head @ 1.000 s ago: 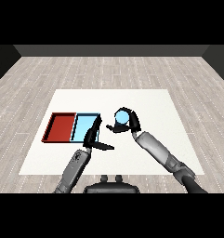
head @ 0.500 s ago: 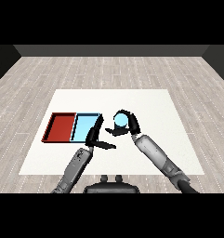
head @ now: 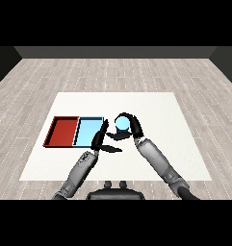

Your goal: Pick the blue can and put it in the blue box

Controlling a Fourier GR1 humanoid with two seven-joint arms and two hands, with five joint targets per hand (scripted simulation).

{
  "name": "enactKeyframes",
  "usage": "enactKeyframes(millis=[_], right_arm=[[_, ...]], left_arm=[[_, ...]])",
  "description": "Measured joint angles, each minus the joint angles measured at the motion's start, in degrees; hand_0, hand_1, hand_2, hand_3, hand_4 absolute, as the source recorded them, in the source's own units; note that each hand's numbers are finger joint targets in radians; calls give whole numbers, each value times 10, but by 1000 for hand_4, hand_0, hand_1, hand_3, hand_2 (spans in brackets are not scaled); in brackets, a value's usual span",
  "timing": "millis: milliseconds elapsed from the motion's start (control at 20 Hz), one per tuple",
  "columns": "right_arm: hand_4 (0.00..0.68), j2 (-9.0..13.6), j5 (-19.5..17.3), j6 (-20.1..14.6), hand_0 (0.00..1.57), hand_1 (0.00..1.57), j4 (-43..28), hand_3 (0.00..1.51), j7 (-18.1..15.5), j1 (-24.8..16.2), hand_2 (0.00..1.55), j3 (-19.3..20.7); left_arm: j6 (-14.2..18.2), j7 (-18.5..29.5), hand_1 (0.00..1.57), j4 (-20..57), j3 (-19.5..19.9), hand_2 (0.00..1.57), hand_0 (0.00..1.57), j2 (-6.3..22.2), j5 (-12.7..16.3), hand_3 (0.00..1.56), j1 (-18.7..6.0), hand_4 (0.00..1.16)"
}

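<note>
Flat red rectangular tray [head: 63, 132] sits leftmost on the white worktop [head: 151, 105], its right edge touching the flat light blue rectangular tray [head: 87, 130]. Left hand [head: 100, 141] lies just beside the blue tray's right edge — fingers straight and spread, holding nothing. Right of it, the small light blue cylindrical can [head: 122, 124] is in the right hand [head: 131, 128], fingers and thumb curled round it. Can is near the blue tray's right side, outside it — whether it touches the worktop cannot be told.

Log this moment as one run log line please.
right hand: shut on blue can | can: just right of blue tray, not in it | left hand: open, by tray
</note>
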State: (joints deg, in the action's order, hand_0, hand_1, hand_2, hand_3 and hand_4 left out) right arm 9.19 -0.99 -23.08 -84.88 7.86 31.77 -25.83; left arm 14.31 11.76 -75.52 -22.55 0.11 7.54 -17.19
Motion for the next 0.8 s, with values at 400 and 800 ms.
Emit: enactKeyframes(millis=[400, 800], right_arm=[[570, -36, -44, 44, 1490, 1490, -15, 1378, 9, -23, 1454, 33], [542, -82, -96, 48, 1495, 1495, -12, 1379, 23, -24, 1457, 23]], left_arm=[[25, 1, 0, 32, -23, 0, 0, -1, 16, 0, -20, 0], [28, 3, 0, 62, -21, 0, 0, 1, 39, 0, -54, 0]])
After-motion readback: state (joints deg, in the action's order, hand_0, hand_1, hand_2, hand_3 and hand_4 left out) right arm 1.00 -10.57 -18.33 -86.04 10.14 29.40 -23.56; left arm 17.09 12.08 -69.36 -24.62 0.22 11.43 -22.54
